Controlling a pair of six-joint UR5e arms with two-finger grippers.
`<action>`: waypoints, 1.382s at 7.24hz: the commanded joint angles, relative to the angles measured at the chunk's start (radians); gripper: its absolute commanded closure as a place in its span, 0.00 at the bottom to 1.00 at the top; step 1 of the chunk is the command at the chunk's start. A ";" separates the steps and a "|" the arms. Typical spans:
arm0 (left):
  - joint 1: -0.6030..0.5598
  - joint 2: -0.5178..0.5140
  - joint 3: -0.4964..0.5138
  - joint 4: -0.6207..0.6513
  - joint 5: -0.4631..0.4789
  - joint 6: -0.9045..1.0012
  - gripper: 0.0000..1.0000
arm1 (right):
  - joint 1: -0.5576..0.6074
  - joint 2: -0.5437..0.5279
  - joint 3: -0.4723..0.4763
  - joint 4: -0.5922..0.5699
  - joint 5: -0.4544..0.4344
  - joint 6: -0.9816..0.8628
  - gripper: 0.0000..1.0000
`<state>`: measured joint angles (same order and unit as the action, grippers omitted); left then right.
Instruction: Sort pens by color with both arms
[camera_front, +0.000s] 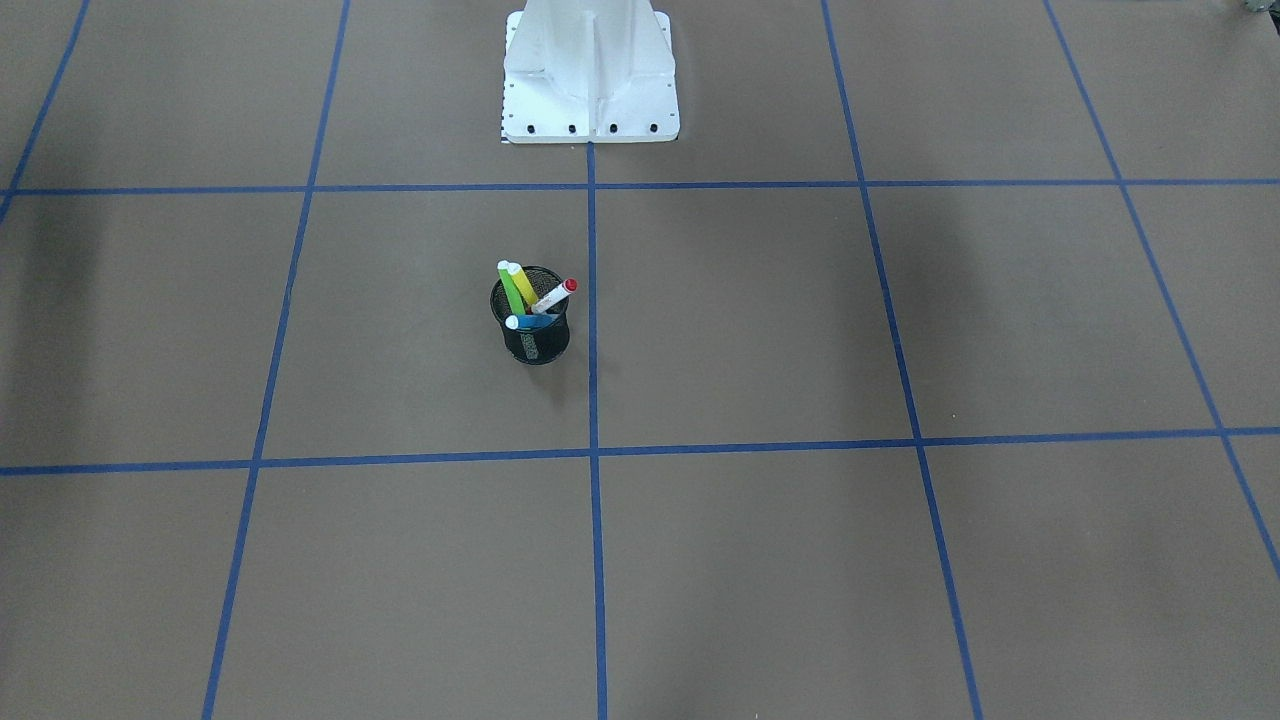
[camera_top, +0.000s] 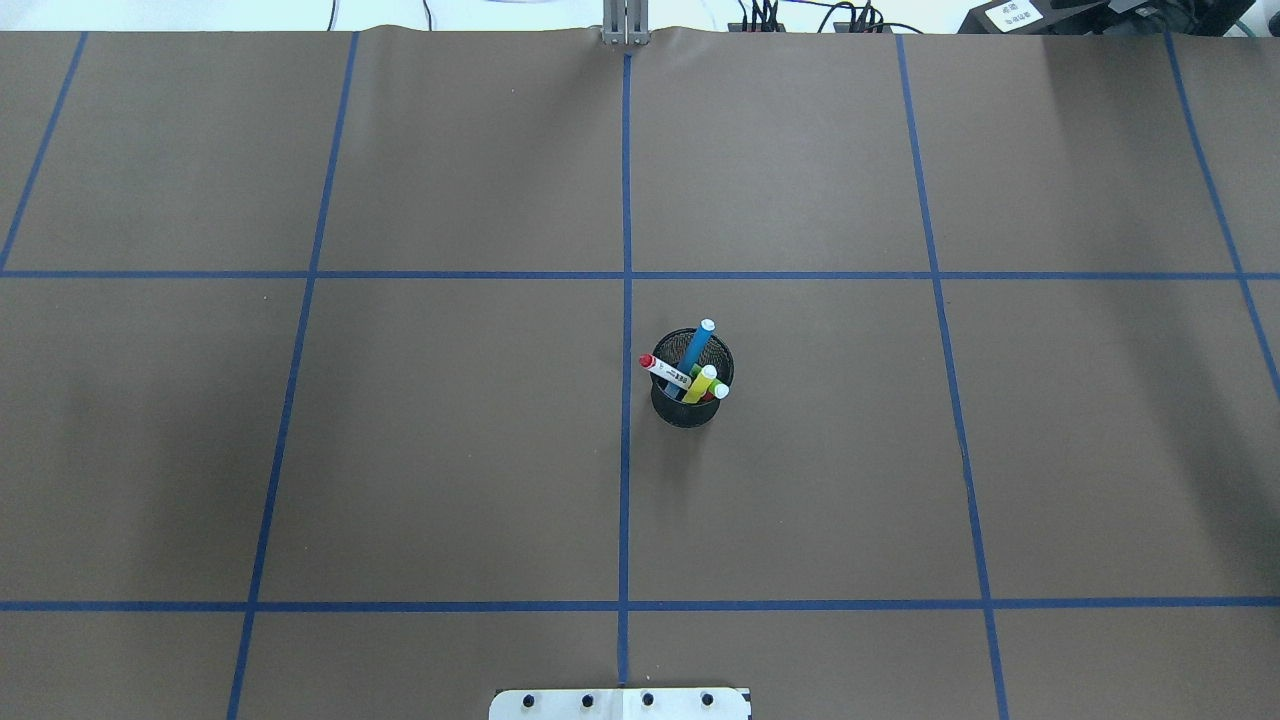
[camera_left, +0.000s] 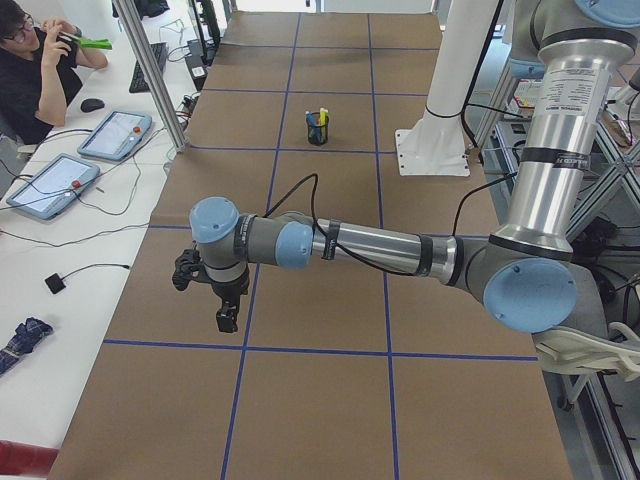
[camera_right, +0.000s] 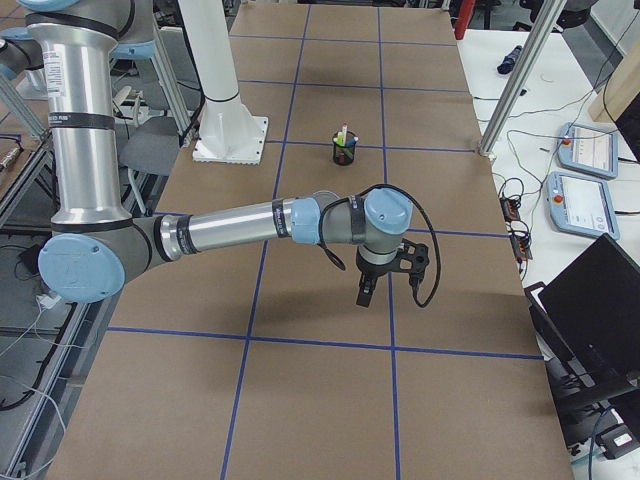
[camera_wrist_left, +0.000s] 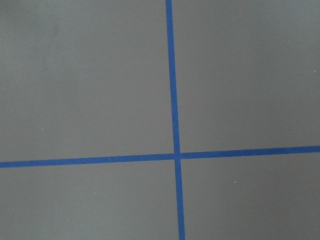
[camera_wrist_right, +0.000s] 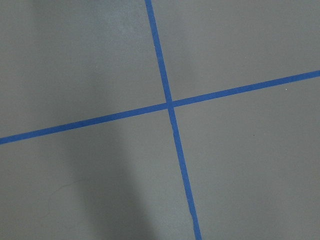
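All four pens (camera_top: 692, 368) stand bunched in a black mesh cup (camera_top: 690, 408) mid-surface (camera_top: 450, 450), just on the robot's right of the centre tape line (camera_top: 626, 470) and in front of the white pedestal (camera_front: 590, 90). None is sorted yet. Long axes are steep, caps up, fanned out. The blue pen (camera_top: 697, 347) leans away from the robot. The red-capped pen (camera_top: 663, 369) tips toward the robot's left, cap out over the rim. The yellow pen (camera_front: 524, 286) and green pen (camera_front: 511, 288) lean toward the robot, side by side. Both arms are well apart from the cup and neither shows in the overhead or front views. The left arm (camera_left: 370, 245) is stretched high over the surface's left end, left tool (camera_left: 228, 322) hanging point-down above the paper; the cup sits far along the surface from it. The right arm (camera_right: 230, 225) mirrors that at the right end, right tool (camera_right: 363, 298) also pointing down, cup well beyond it. Each wrist view shows only paper and a tape cross. Both tools are holding nothing as far as shown, but I cannot tell whether either is released or clenched, since only the side views show them. By the cup's side of the centre line the right arm looks slightly nearer. The next move likely calls for a reach inward and a top-down pinch on a cap.
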<state>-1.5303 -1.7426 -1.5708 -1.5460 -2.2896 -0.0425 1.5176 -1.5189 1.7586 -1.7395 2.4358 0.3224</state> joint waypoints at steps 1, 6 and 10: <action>0.010 -0.009 -0.063 -0.032 -0.034 0.001 0.00 | -0.057 0.127 0.001 -0.017 0.023 0.136 0.00; 0.174 -0.073 -0.092 -0.108 -0.044 -0.206 0.00 | -0.287 0.318 0.035 0.029 0.055 0.505 0.00; 0.277 -0.172 -0.012 -0.098 -0.050 -0.220 0.00 | -0.413 0.540 -0.060 0.035 0.141 0.708 0.00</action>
<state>-1.2816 -1.8991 -1.6014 -1.6486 -2.3353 -0.2531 1.1410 -1.0411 1.7367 -1.7062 2.5462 0.9875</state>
